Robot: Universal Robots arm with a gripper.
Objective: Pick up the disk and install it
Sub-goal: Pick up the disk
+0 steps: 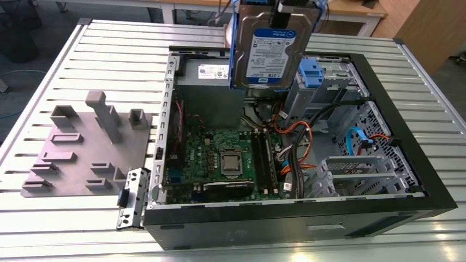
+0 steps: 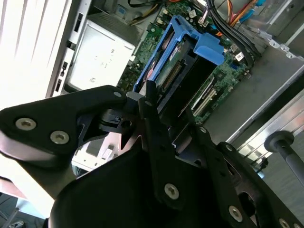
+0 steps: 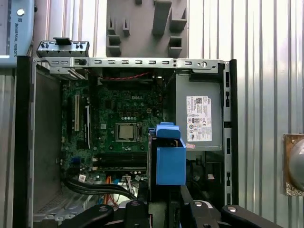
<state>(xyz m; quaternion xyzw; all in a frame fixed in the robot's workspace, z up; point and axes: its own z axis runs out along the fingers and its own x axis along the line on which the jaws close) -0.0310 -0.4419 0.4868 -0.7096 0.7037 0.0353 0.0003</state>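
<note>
Disk (image 1: pixel 271 52): hangs roughly on end in the air over the open computer case (image 1: pixel 407 164), its white-and-blue label facing the exterior camera. In the first wrist view it is seen edge-on above the motherboard (image 3: pixel 118 107).
Handling: probably dense for its bulk and fully rigid. The bare metal faces look smooth and likely slippery, and the insides are judged shock-sensitive, so knocks matter.
Where to hold: the blue plastic rails on its 2 long sides look like the best purchase. The circuit-board underside, seen in the second wrist view, is best left untouched.
Pincer (image 3: pixel 163 192): closed on the disk at its upper end, with black fingers (image 2: pixel 156 128) running up to the blue rail.
Case: black sheet-metal tower lying on its side with the panel off; the edges are thin and hard.
Inside: green motherboard, a grey power supply (image 3: pixel 197 114) with a white sticker, and loose orange and black cables (image 1: pixel 302 150).
Fixture plate (image 1: pixel 80 147): matte grey with upright blocks, just beside the case at the exterior view's left.
Counter (image 1: pixel 437 109): ribbed, shiny aluminium slats.
</note>
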